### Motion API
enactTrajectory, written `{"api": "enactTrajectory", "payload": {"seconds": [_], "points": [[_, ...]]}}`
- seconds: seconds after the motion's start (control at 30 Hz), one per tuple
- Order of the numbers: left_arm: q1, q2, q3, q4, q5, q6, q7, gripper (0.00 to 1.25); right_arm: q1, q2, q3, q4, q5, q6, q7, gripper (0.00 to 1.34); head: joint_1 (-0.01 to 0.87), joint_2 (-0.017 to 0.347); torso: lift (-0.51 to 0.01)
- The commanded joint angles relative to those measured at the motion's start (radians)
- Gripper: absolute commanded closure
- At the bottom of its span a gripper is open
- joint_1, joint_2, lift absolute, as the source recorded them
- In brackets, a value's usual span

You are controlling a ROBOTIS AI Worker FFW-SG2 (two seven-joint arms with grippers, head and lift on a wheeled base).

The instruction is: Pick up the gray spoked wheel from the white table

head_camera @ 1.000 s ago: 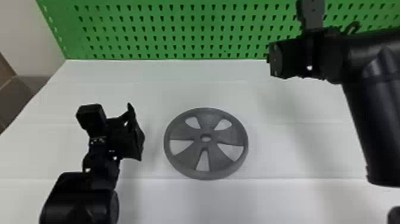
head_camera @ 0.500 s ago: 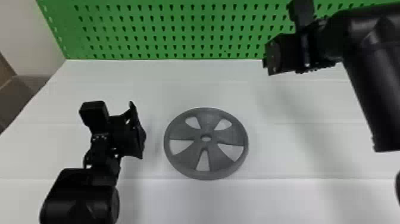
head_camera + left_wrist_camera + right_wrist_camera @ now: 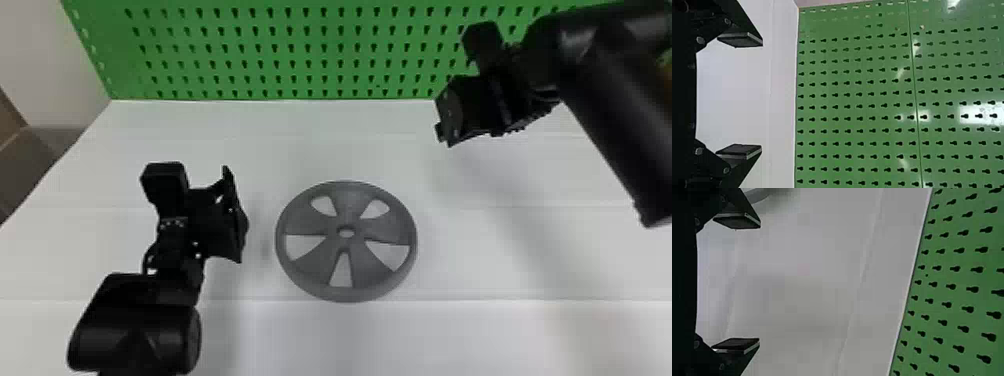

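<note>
gray spoked wheel (image 3: 347, 217): located face up, flat on the white bench (image 3: 350, 150). i judge the flat position stable, leaving the rim exposed for pickup.

the bench is the largest item and gives full support. the green pegboard (image 3: 275, 40) stands along its far edge; it limits forward travel, so i would keep both arms back from it. the right arm (image 3: 620, 120) spans the far right of the bench; the left arm (image 3: 135, 325) enters at near left. the wheel lies between them, nearer the left. nothing lies on top of it.

the left gripper (image 3: 760, 95) is spread wide, empty, beside the wheel and facing the pegboard; i judge that it must be angled down before use. the right gripper (image 3: 759, 284) is also wide and empty, beyond and right of the wheel. caution: if both close in together, they could collide. the center hole (image 3: 346, 232) is probably too small for a finger; select the rim.
</note>
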Motion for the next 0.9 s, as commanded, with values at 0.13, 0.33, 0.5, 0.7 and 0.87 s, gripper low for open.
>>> {"api": "enactTrajectory", "payload": {"seconds": [0.13,0.33,0.5,0.7,0.87], "points": [[-0.005,0.012,-0.008,-0.006,-0.005,0.016,0.000,0.31,-0.044,-0.031,0.086,0.101,-0.108,0.049,0.000,0.23,0.772,0.066,-0.081],[-0.011,0.018,-0.015,-0.015,-0.009,0.028,0.000,0.31,-0.081,-0.050,0.162,0.149,-0.210,0.090,0.000,0.23,0.772,0.066,-0.081],[-0.017,0.027,-0.024,-0.021,-0.011,0.042,0.000,0.31,-0.124,-0.060,0.255,0.222,-0.313,0.077,0.000,0.23,0.772,0.066,-0.081],[-0.020,0.033,-0.035,-0.023,-0.003,0.045,0.014,0.31,-0.148,-0.068,0.358,0.241,-0.393,0.046,0.000,0.23,0.772,0.066,-0.081],[-0.018,0.035,-0.035,-0.023,-0.002,0.045,0.015,0.31,-0.148,-0.076,0.387,0.241,-0.461,0.032,0.000,0.23,0.772,0.066,-0.081]]}}
